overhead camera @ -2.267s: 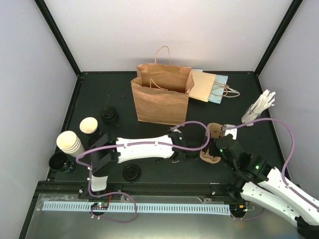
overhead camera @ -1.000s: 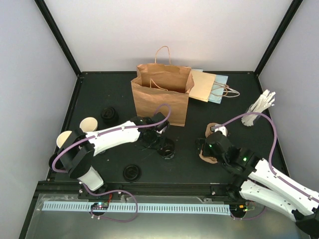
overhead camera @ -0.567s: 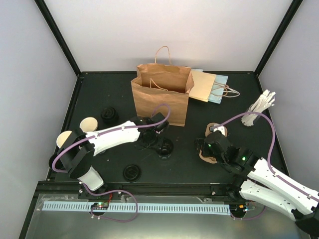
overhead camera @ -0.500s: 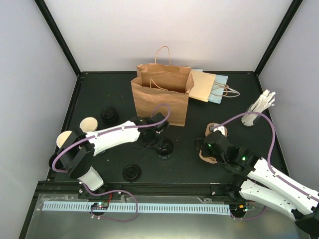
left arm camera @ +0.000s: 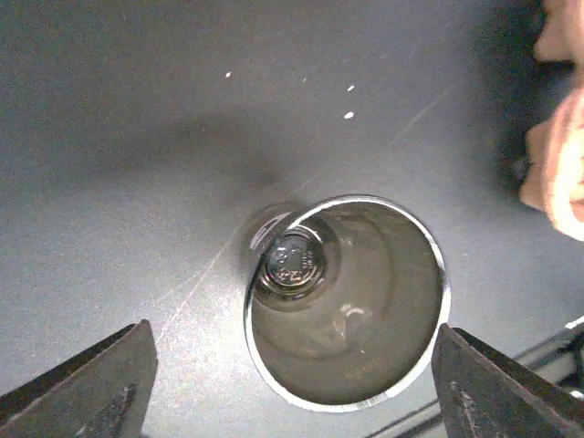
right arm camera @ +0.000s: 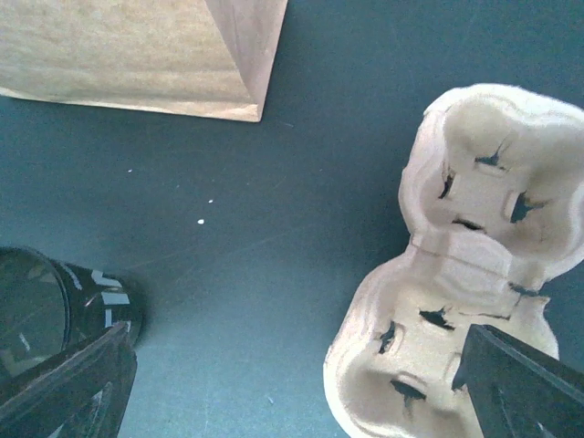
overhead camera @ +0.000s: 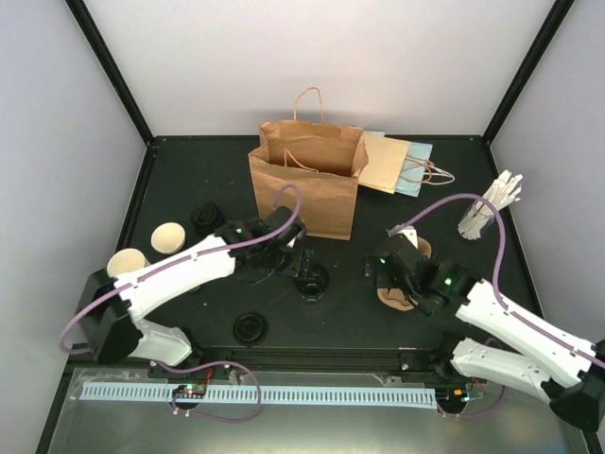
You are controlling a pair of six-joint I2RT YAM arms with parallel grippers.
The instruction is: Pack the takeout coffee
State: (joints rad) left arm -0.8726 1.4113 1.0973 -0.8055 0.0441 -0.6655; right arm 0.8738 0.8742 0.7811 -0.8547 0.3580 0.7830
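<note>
Two claws gape empty: left gripper over, right gripper near the probably light, crushable clear plastic cup; pinch its wall gently.

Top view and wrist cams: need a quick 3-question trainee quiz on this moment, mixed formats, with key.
1. True or false: the left gripper is shut on the cup.
2. Besides the cup and the paper bag, the right wrist view shows: A) a sponge B) the pulp cup carrier C) a metal tray.
3. Fill in: the cup stands ____, mouth open, with no lid on it.

Key: 1 false, the jaws stand wide on either side of the cup, clear of its rim. 2 B. 3 upright.
</note>
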